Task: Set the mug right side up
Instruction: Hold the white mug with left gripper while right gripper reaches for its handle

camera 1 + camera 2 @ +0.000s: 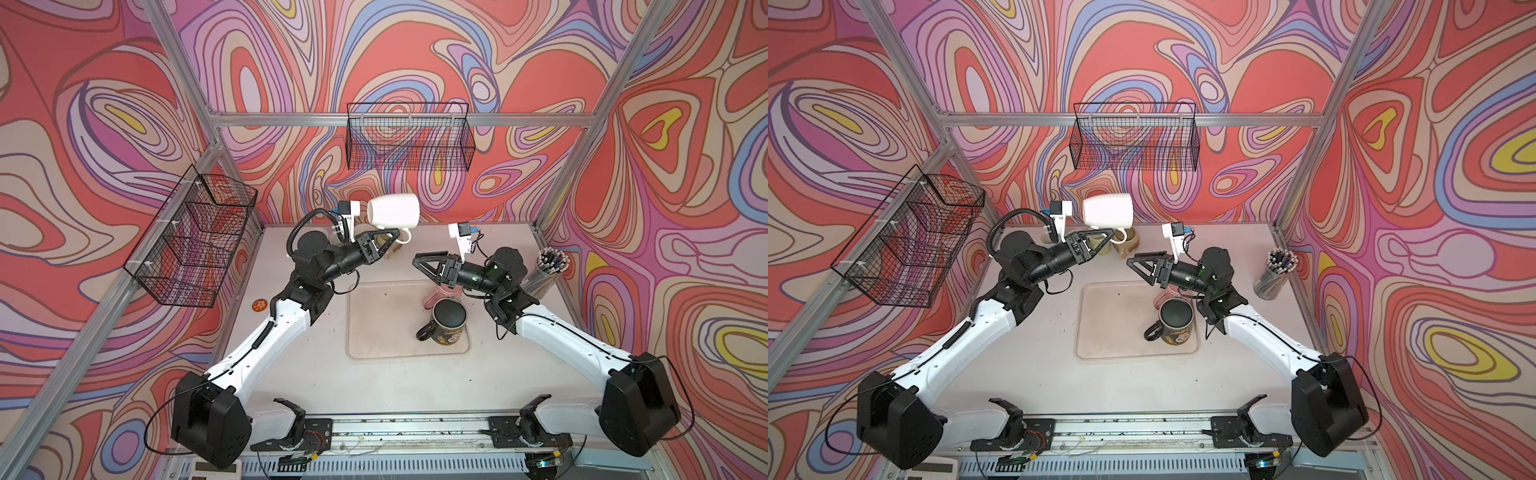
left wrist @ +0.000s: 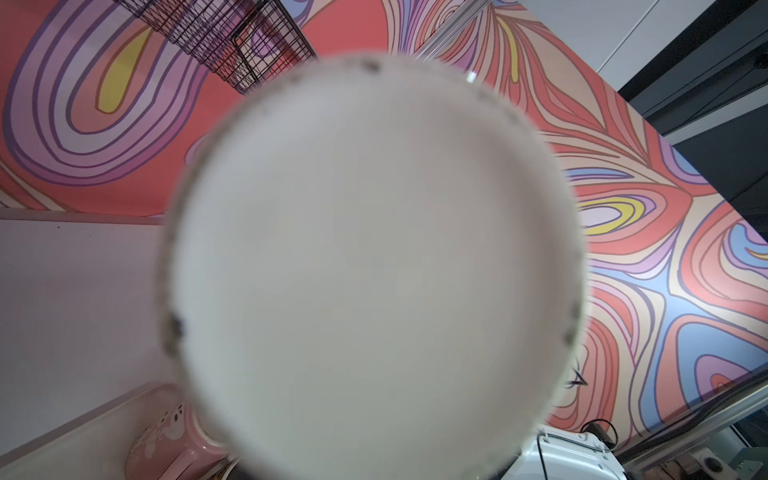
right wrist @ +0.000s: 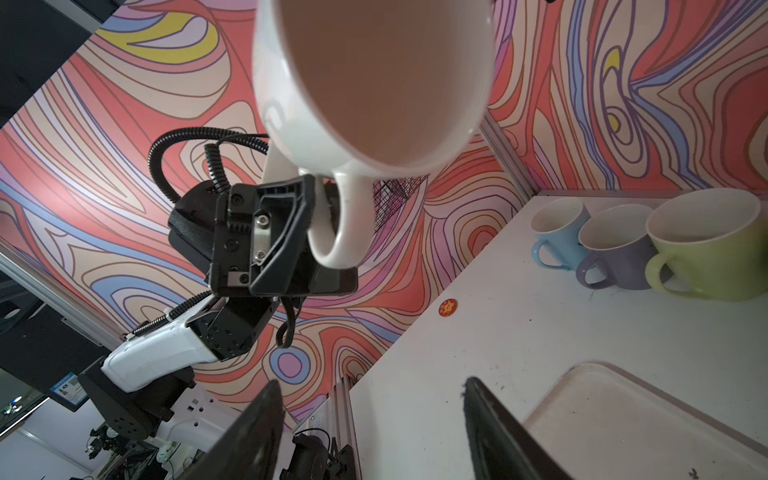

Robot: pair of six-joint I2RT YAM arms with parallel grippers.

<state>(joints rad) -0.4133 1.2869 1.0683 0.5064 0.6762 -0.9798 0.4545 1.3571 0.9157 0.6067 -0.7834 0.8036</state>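
Note:
The white mug (image 1: 394, 211) (image 1: 1108, 210) hangs in the air above the back of the table, lying on its side. My left gripper (image 1: 395, 236) (image 1: 1109, 237) is shut on its handle from below. In the left wrist view the mug's base (image 2: 374, 266) fills the picture and hides the jaws. The right wrist view looks into the mug's open mouth (image 3: 374, 83), with the left gripper (image 3: 316, 195) clamped on the handle. My right gripper (image 1: 417, 261) (image 1: 1131, 262) (image 3: 370, 384) stands open and holds nothing, lower than the mug and to its right.
A black mug (image 1: 448, 322) and a pink mug (image 1: 440, 291) stand on the beige tray (image 1: 374, 324). Blue (image 3: 557, 232), purple (image 3: 615, 249) and green (image 3: 706, 245) mugs line the back edge. A pen holder (image 1: 550, 266) stands at the right. Wire baskets (image 1: 409, 137) (image 1: 195, 237) hang on the walls.

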